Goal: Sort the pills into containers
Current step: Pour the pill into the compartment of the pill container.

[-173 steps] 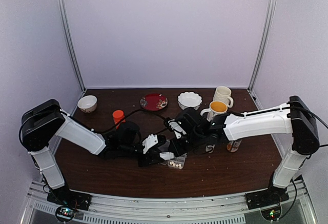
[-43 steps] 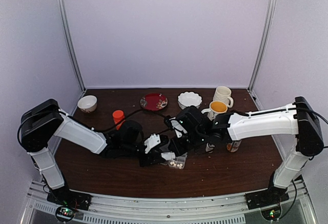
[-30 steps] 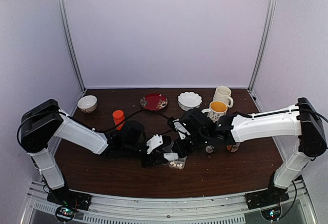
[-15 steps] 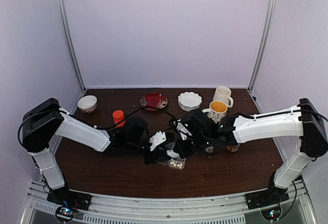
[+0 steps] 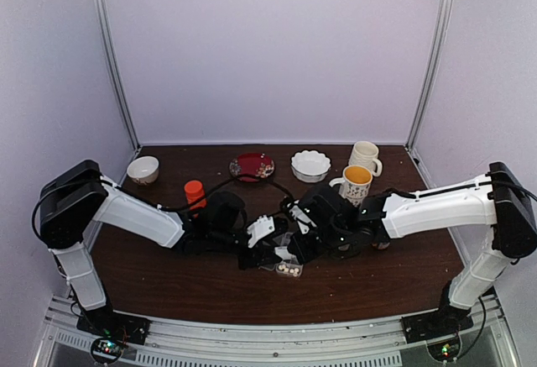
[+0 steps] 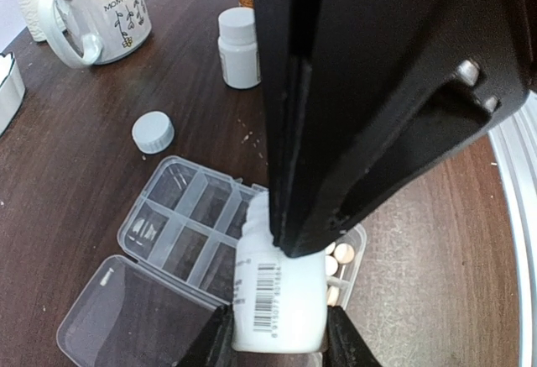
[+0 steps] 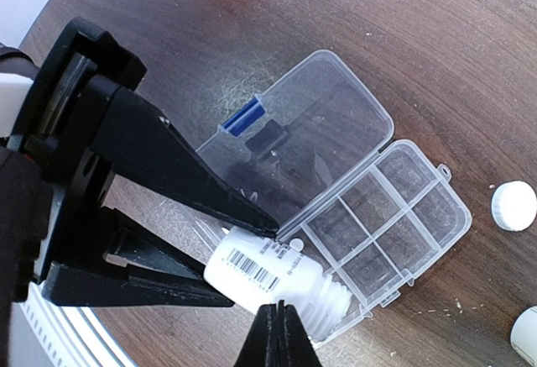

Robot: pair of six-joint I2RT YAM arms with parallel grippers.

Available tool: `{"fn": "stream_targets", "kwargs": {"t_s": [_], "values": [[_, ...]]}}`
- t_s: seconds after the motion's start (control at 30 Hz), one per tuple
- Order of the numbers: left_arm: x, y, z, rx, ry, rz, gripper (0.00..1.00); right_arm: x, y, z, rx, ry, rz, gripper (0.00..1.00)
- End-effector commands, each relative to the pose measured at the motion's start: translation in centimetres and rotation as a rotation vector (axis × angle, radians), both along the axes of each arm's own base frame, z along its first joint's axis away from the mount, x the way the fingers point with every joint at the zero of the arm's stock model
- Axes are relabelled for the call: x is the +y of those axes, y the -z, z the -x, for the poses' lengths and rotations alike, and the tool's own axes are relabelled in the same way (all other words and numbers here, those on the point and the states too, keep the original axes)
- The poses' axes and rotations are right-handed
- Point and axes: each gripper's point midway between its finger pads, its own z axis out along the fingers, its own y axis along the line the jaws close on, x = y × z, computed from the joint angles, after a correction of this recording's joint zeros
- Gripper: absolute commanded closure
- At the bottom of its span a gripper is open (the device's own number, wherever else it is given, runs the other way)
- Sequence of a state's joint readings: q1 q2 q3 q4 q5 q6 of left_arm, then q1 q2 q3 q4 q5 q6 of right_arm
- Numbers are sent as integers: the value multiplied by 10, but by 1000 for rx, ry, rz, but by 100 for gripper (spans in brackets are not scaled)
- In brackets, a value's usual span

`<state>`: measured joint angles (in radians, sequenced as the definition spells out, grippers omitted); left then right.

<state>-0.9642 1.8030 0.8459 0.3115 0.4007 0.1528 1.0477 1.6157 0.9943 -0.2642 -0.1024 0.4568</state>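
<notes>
"So, where are the pills (image 6: 339,255)?"
"I see them in one end of the open box (image 6: 176,216), beside the bottle (image 6: 277,300) neck."
"Grippers?"
"My left gripper (image 6: 278,335) pinches that bottle over the box; the right gripper (image 7: 277,327) is pressed together near its neck."

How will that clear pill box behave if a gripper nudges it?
The pill box looks thin, clear and mostly empty, so it is probably light and would slide on the smooth table. Its open lid lies flat on a hinge, so it may swing if caught. The pills in it could well bounce about.
</notes>
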Motion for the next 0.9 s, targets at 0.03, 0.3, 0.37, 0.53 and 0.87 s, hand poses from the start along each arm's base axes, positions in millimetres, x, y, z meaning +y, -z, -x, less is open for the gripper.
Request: {"fn": "stream_targets", "kwargs": {"t_s": [0.03,0.3,0.37,0.53,0.87], "values": [[-9,-5,0,-21,29,24,100,-1,-18,-7,-49,33,-38,100],[-11,-2,-2,-17,28,13,100,-4,8,-8,-20,41,31,100],[-12,-1,-1,-13,31,8,100,-4,19,-7,0,40,50,100],[-12,0,-2,-13,31,5,100,-2,7,-9,-22,45,19,100],[-13,2,-2,-9,31,-1,100,-9,-21,-15,-69,65,-37,100]]}}
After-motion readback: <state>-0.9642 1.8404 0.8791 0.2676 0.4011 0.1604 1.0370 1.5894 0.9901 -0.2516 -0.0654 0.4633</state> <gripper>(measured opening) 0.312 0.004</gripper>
